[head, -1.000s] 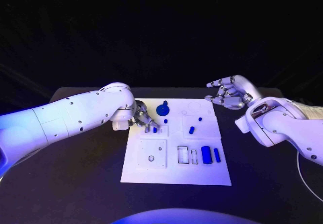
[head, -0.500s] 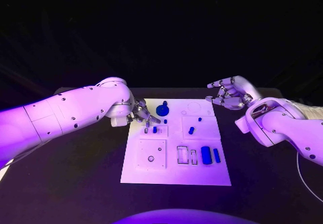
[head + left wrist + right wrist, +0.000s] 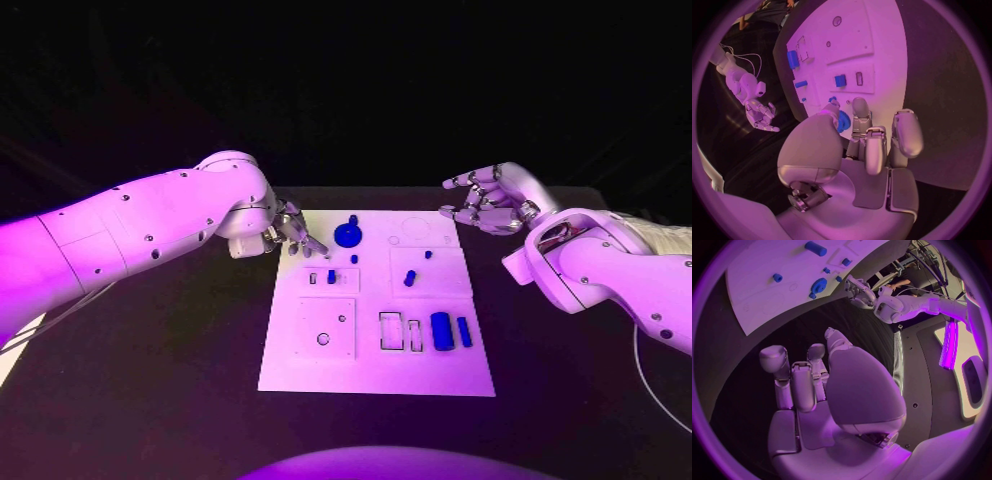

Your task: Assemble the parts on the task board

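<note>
Head view. Black worktop (image 3: 144,380) carrying the white task board (image 3: 378,375) at its middle. Blue parts on the board: a large round part (image 3: 348,235) near the far edge, a small block (image 3: 330,276) in the left column, a slanted peg (image 3: 410,279) in the right column, and a thick cylinder (image 3: 441,331) with a thinner bar (image 3: 464,332) just beside it, both lying by the slot outlines toward the near right. Left robot hand (image 3: 293,238) sits over the board's far-left corner, fingers curled down near the round part; whether it holds anything cannot be told here. Right robot hand (image 3: 493,200) hangs above the worktop off the board's far-right corner, fingers loosely curled and apart, holding nothing; judged to be waiting clear.

Left wrist view. Left robot hand (image 3: 864,150) with fingers apart and extended toward the board; the round part (image 3: 842,120) shows just past the fingertips (image 3: 859,106), seemingly not pinched. Judged to be drawing back from the small block.

Right wrist view. Right robot hand (image 3: 820,385) empty, fingers apart, well away from the board (image 3: 767,300).
</note>
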You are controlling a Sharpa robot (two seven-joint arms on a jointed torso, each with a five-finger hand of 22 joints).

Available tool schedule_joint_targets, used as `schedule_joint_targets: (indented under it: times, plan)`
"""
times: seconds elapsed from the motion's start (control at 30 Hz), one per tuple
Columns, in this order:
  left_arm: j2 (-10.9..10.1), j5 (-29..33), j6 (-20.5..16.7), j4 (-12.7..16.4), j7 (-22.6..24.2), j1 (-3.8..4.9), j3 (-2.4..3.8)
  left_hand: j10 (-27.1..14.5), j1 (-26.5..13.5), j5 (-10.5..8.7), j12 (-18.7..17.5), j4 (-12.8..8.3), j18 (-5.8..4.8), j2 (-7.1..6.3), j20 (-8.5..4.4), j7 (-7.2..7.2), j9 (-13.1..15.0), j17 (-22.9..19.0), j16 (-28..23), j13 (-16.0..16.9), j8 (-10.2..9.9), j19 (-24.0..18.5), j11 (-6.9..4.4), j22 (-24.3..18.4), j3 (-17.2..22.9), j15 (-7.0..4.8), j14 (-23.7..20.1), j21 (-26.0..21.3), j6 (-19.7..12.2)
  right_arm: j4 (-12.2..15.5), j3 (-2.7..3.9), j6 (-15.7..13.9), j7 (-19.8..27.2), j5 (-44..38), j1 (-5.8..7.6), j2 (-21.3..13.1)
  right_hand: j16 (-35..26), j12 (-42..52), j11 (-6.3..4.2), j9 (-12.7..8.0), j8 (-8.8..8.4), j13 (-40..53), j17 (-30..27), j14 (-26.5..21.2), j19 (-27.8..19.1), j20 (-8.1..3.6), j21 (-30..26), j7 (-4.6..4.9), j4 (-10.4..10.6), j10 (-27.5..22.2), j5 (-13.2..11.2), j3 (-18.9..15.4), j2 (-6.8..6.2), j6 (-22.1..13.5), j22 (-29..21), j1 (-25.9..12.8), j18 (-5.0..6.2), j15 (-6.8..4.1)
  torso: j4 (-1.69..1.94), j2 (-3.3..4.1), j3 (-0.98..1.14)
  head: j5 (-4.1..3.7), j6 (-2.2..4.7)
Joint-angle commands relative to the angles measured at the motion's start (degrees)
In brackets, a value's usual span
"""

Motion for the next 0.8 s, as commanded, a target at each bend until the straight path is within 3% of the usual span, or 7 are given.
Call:
schedule_joint_targets:
  times: [0.03, 0.33, 0.47, 0.8]
  plan:
    - [0.7, 0.3, -1.2, -2.2, 1.6, 0.54, 0.05, -0.6, 1.0, 0.12, -0.4, 0.0, 0.57, -0.04, 0.53, 0.84, -1.3, 14.7, -0.1, -0.7, -1.5, -0.3, 0.64, -0.2, -0.4, 0.66, 5.9, -0.4, -1.3, -0.1, -0.01, 0.7, 0.2, -0.5, -0.08, 0.1, -0.4, -0.3, -0.12, 0.0, 0.09, -0.1, 0.2, 2.4, -0.3, -0.1, -0.3, -0.01, 0.1, -0.4, -0.4, -0.2, -0.3, 0.1, 0.0, -0.3, 0.38, -0.18, -0.06, 0.02, -0.03, -0.04, 0.03]
    - [2.5, 0.9, 2.2, -6.9, 2.0, 1.36, 0.02, 0.7, 1.0, -0.15, 0.3, 1.7, 0.26, -0.34, 0.62, -0.06, -1.8, 15.1, 0.2, -1.5, -0.3, 1.1, 0.0, 1.5, -3.0, 0.28, 6.0, 1.2, 2.0, -0.4, -0.02, 0.8, 0.2, -0.4, -0.11, 0.3, -0.4, -0.3, -0.13, 0.0, 0.1, 0.0, 0.2, 2.4, -0.3, -0.1, -0.4, -0.02, 0.1, -0.4, -0.3, -0.2, -0.2, 0.1, -0.1, -0.3, 0.38, -0.19, 0.1, 0.05, -0.05, 0.18, 1.23]
    - [3.1, 0.7, 3.3, -7.9, 2.0, 1.51, 0.01, 1.0, 0.3, -0.49, 0.5, 2.3, 0.13, 0.06, 0.39, -0.39, -1.5, 15.1, 0.2, -1.8, 0.4, 1.5, -0.29, 1.9, -4.4, 0.04, 6.0, 1.7, 2.7, -0.5, -0.02, 0.8, 0.3, -0.4, -0.13, 0.4, -0.4, -0.3, -0.14, 0.0, 0.12, -0.1, 0.2, 2.4, -0.3, -0.1, -0.4, -0.03, 0.1, -0.4, -0.2, -0.1, -0.13, 0.1, -0.1, -0.3, 0.39, -0.19, 0.17, 0.01, -0.1, 0.06, 1.25]
    - [5.5, -1.5, 4.5, -11.4, 1.8, 1.75, -0.13, 1.4, -0.8, -2.05, 0.9, 2.4, -0.06, 0.79, 0.1, -0.78, -0.9, 15.1, 0.2, -2.1, 1.3, 2.0, -0.62, 2.6, -6.6, -0.26, 6.0, 2.3, 3.1, -0.6, -0.03, 0.8, 0.3, -0.4, -0.16, 0.6, -0.4, -0.3, -0.14, 0.0, 0.12, -0.1, 0.2, 2.4, -0.3, -0.1, -0.4, -0.03, 0.1, -0.4, -0.2, -0.1, -0.13, 0.1, -0.1, -0.3, 0.39, -0.19, -0.01, 0.05, -0.01, 0.52, 1.47]
